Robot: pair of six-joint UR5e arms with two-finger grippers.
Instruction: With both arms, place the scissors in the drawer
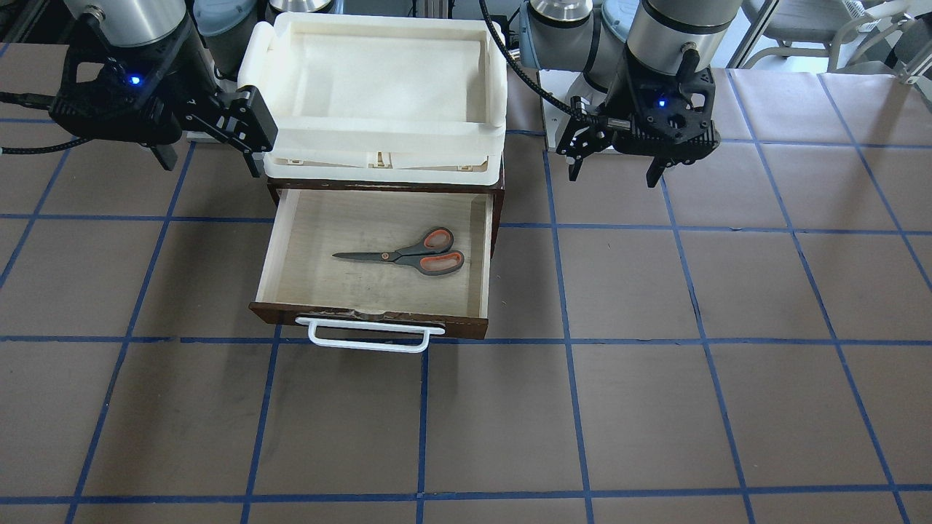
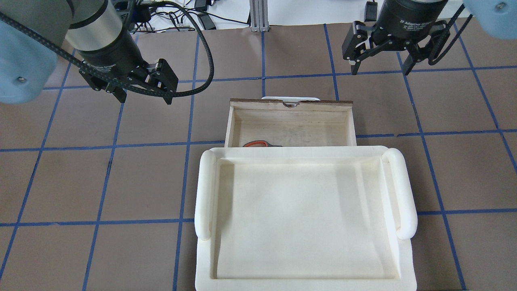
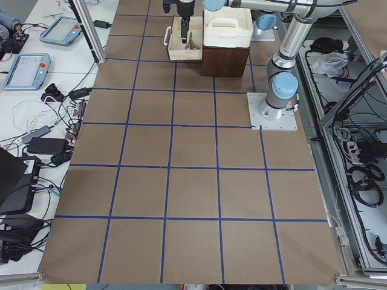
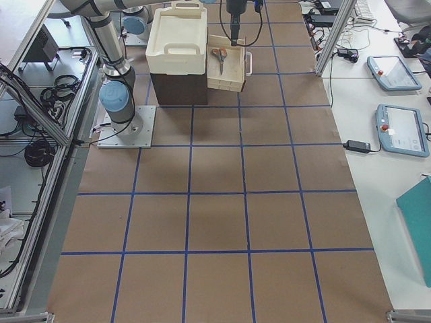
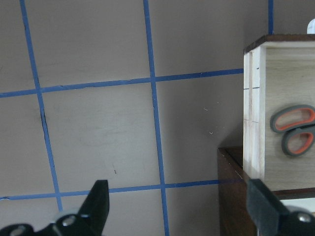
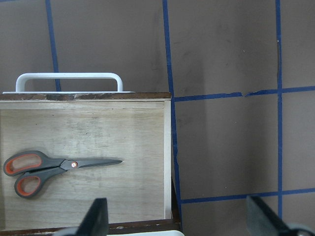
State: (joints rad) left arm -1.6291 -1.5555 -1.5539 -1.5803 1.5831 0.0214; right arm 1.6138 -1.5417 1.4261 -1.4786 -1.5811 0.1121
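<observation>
The scissors [image 1: 408, 253], with dark blades and grey handles with orange-red loops, lie flat on the pale floor of the open drawer [image 1: 364, 314]. They also show in the right wrist view [image 6: 54, 169] and the left wrist view [image 5: 293, 130]. The drawer's white bar handle [image 1: 368, 338] faces away from the robot. My left gripper [image 2: 144, 99] is open and empty, above the table beside the drawer. My right gripper [image 2: 379, 72] is open and empty, above the table off the drawer's other front corner. In the overhead view only an orange loop [image 2: 260, 144] shows.
A cream-white foam tray [image 2: 204, 194] sits on top of the dark brown cabinet [image 3: 225, 60] that the drawer slides out of. The brown table [image 1: 655, 407] carries a grid of blue tape lines. Tablets and cables lie off the table's far edge.
</observation>
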